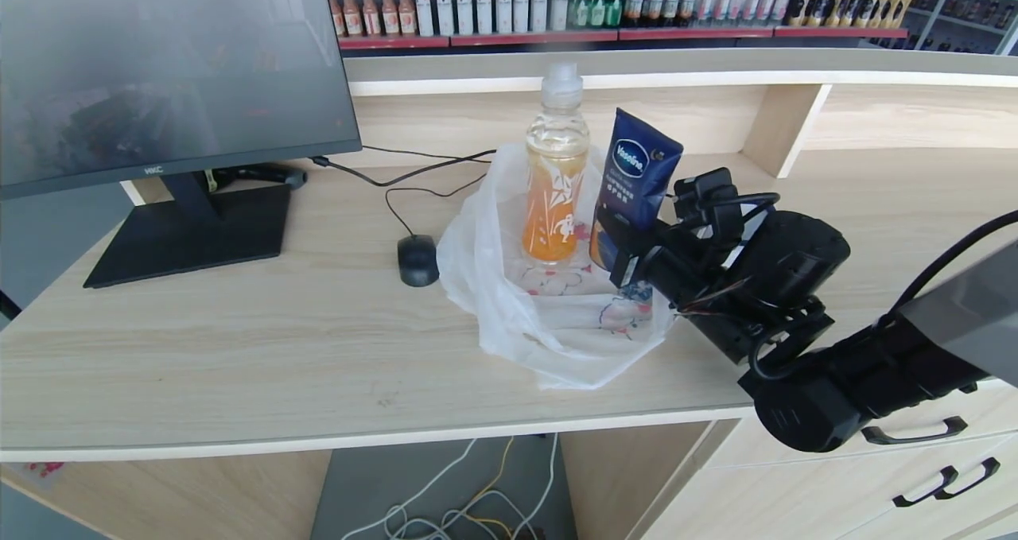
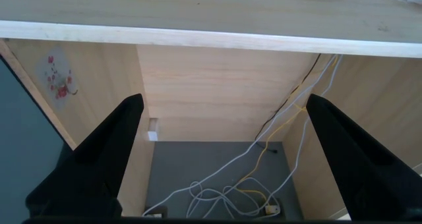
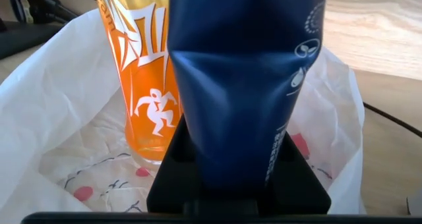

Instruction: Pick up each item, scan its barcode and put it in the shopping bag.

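Note:
A white plastic shopping bag [image 1: 557, 329] [image 3: 53, 112] lies open on the wooden counter. Inside it an orange drink bottle [image 1: 554, 190] [image 3: 142, 85] stands upright. My right gripper [image 1: 619, 247] [image 3: 237, 181] is shut on the lower end of a dark blue tube [image 1: 641, 170] [image 3: 244, 72], holding it upright over the bag's right side, just beside the bottle. My left gripper [image 2: 224, 165] hangs open with nothing between its fingers, at the counter's front edge, facing the space under the desk.
A monitor [image 1: 159, 63] on its stand fills the counter's left. A black mouse [image 1: 417, 259] and its cable lie just left of the bag. A raised ledge [image 1: 684, 75] runs behind. Drawers [image 1: 915, 452] sit at lower right. Loose cables [image 2: 231, 191] lie under the desk.

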Controlling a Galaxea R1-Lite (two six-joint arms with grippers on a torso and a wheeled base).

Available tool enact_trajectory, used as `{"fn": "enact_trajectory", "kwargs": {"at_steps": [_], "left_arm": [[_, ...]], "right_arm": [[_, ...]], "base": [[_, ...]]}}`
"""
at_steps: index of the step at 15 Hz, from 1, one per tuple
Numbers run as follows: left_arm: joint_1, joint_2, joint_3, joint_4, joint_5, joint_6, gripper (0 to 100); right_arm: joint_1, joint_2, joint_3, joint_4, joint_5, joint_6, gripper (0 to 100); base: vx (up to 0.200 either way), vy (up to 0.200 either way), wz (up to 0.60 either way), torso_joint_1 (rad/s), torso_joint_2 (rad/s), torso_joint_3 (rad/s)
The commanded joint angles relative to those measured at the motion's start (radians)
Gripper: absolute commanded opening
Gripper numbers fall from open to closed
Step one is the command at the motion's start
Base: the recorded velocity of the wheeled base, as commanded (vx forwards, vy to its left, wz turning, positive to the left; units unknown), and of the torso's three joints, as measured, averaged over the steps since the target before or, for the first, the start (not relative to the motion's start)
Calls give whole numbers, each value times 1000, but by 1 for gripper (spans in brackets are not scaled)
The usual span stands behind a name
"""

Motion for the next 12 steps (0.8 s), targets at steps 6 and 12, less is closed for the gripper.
{"fn": "enact_trajectory", "kwargs": {"at_steps": [6, 12], "left_arm": [[1, 0, 0, 0, 0, 0, 100], [1, 0, 0, 0, 0, 0, 100]], "right_arm": [[0, 8, 26, 6, -1, 1, 0], [0, 5, 29, 2, -3, 2, 0]], "base": [[0, 0, 0, 0, 0, 0], [0, 0, 0, 0, 0, 0]]}}
